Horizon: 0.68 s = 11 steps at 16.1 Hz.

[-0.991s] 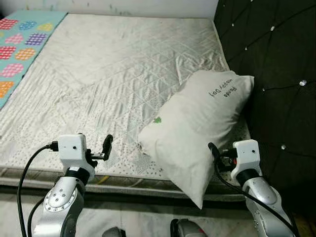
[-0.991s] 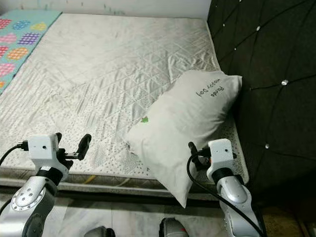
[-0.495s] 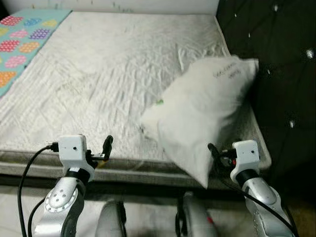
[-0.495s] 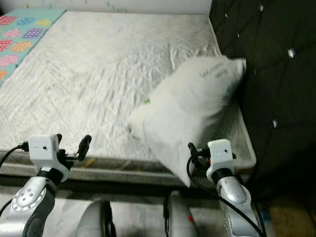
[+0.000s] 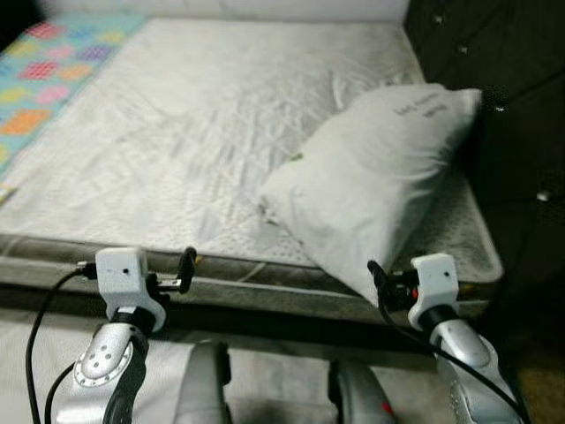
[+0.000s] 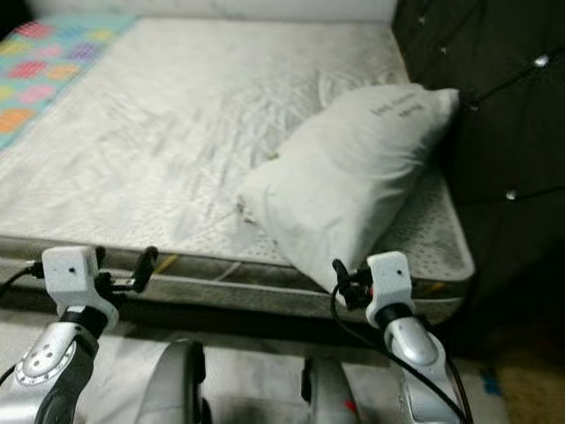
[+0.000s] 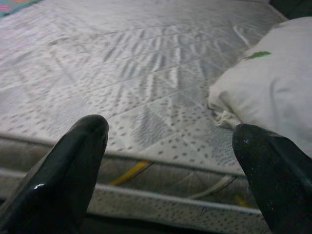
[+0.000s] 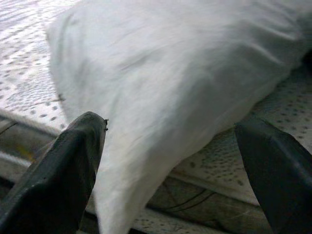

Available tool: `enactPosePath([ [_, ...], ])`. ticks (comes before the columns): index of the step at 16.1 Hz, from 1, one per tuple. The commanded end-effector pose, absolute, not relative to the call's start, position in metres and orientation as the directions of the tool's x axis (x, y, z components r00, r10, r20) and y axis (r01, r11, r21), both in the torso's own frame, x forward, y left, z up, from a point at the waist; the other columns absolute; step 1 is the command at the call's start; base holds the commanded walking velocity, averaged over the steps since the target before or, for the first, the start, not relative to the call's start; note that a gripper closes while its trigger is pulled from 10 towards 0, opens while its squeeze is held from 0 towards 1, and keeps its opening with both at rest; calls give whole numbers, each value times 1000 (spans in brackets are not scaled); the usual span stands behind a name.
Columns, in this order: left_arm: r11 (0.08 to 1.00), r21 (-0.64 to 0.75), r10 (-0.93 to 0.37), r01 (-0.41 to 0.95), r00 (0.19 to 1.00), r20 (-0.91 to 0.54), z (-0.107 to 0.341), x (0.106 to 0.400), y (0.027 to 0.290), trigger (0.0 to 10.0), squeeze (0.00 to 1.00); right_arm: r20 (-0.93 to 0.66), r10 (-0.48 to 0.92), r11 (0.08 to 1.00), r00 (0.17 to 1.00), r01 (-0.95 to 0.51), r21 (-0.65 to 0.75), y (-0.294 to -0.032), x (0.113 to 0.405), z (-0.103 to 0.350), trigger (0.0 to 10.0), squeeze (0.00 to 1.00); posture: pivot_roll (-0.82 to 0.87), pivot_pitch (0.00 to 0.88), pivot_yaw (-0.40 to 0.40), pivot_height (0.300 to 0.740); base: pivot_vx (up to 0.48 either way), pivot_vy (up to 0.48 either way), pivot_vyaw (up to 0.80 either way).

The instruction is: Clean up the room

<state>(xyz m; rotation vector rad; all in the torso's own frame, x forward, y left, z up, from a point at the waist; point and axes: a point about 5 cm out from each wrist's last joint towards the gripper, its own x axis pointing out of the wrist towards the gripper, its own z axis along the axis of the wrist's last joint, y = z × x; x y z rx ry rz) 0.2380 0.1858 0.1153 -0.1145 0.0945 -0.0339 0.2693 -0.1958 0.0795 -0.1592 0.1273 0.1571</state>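
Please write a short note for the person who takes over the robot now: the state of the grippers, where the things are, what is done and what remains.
Left gripper: open, holding nothing, at the mattress near edge.
Right gripper: open, holding nothing, just before the pillow's low corner.
Pillow: lies slanted on the mattress, top corner against the dark headboard, low corner over the bed edge.
Done: nothing visible.
Left: probably grasp the pillow and set it straight at the headboard.

White pillow (image 5: 375, 190), grey quilted mattress (image 5: 177, 150), teal blanket (image 5: 53, 84) with coloured patches.
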Motion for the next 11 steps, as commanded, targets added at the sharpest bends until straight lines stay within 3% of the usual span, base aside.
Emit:
enactPosePath([
  [1,993,-112,-46,39,997,-63,122,238,185,10000,0,-126,150,973,981,-169,-159,-196,270,82,10000,0,-99,151,27,606,416,0,0],
  [8,993,-110,-47,39,996,-78,120,239,185,10000,0,-126,153,971,980,-173,-164,-196,271,81,10000,0,-98,155,27,606,425,0,0],
  [11,994,-108,-32,22,996,-89,118,241,186,10000,0,-129,150,971,980,-171,-168,-197,272,81,10000,0,-97,172,25,606,0,0,0],
])
